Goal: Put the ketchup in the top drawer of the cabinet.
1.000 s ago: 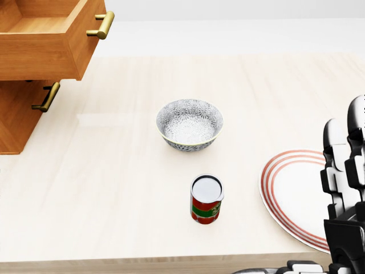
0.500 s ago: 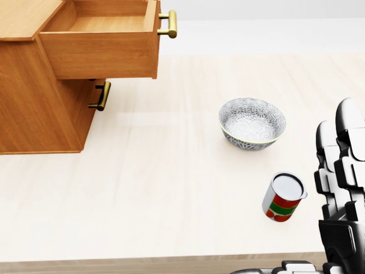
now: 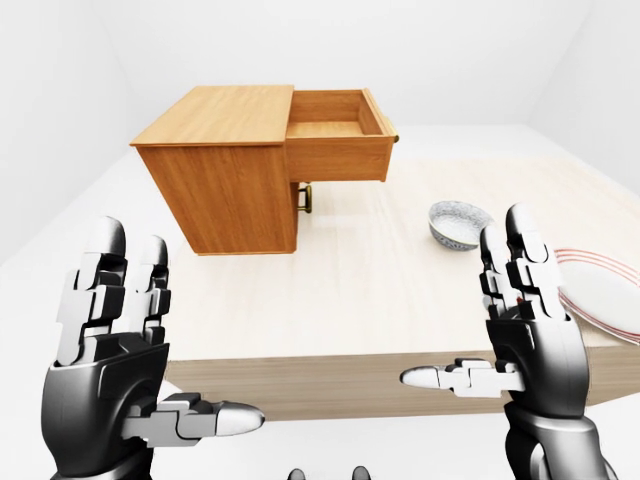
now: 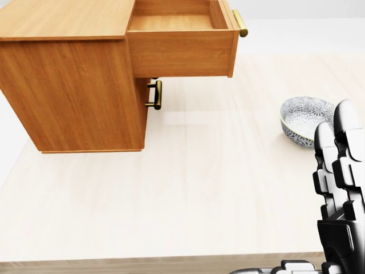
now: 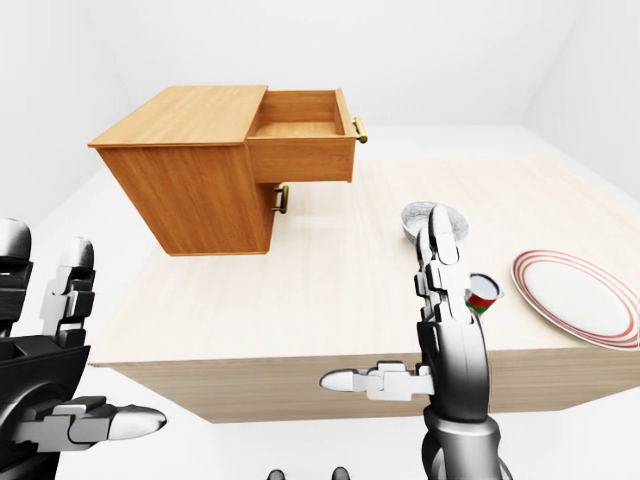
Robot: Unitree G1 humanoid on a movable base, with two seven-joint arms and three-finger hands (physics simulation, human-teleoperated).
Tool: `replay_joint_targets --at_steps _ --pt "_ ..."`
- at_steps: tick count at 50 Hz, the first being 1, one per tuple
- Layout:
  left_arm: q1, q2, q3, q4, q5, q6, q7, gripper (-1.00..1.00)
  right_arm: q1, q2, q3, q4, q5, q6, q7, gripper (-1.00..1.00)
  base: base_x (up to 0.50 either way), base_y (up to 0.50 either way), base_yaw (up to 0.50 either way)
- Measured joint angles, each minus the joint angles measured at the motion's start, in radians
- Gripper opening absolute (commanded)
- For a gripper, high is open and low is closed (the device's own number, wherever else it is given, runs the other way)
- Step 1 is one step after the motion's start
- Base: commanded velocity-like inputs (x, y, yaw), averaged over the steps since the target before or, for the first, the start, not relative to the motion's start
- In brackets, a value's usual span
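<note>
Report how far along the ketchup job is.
Done: the top drawer of the cabinet stands pulled out. In hand: nothing; left hand and right hand are open and empty. Left: everything else; the ketchup can is on the table.

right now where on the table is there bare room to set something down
The wide stretch of table between the cabinet and the bowl is bare. It is crowded toward the right: bowl, can and plate sit close together.
</note>
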Motion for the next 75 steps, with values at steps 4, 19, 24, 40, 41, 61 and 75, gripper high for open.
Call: replay_joint_targets --at_steps 4,19,24,40,41,61,75 --pt "0.000 0.003 0.002 0.002 0.002 0.000 0.001 1.00 -0.003 0.005 0.002 0.004 0.004 0.000 0.000 1.00 0.00 0.24 0.00" --pt "-0.001 0.003 -0.001 0.002 0.004 0.000 0.004 1.00 -0.009 0.008 -0.015 -0.011 0.058 0.000 -0.005 1.00 0.14 0.00 0.00" --pt "-0.003 0.004 -0.001 0.003 0.004 0.000 0.005 1.00 -0.006 0.009 -0.022 -0.018 0.073 0.000 0.001 1.00 0.50 0.00 0.00" --pt "-0.007 0.002 0.003 0.007 0.004 0.000 0.004 1.00 -0.002 0.018 -0.043 -0.014 0.102 0.000 0.014 1.00 0.50 0.00 0.00" --pt "-0.008 0.002 0.003 0.007 0.005 0.000 0.004 1.00 -0.002 0.019 -0.044 -0.013 0.103 0.000 0.014 1.00 0.50 0.00 0.00" --pt "-0.004 0.002 -0.001 0.004 0.005 0.000 0.004 1.00 0.003 0.028 -0.058 -0.011 0.113 0.000 0.020 1.00 0.26 0.00 0.00" --pt "-0.014 0.007 -0.003 0.018 0.011 0.000 0.010 1.00 0.162 -0.237 -0.464 -0.066 0.556 0.000 0.012 1.00 0.00 0.00 0.00"
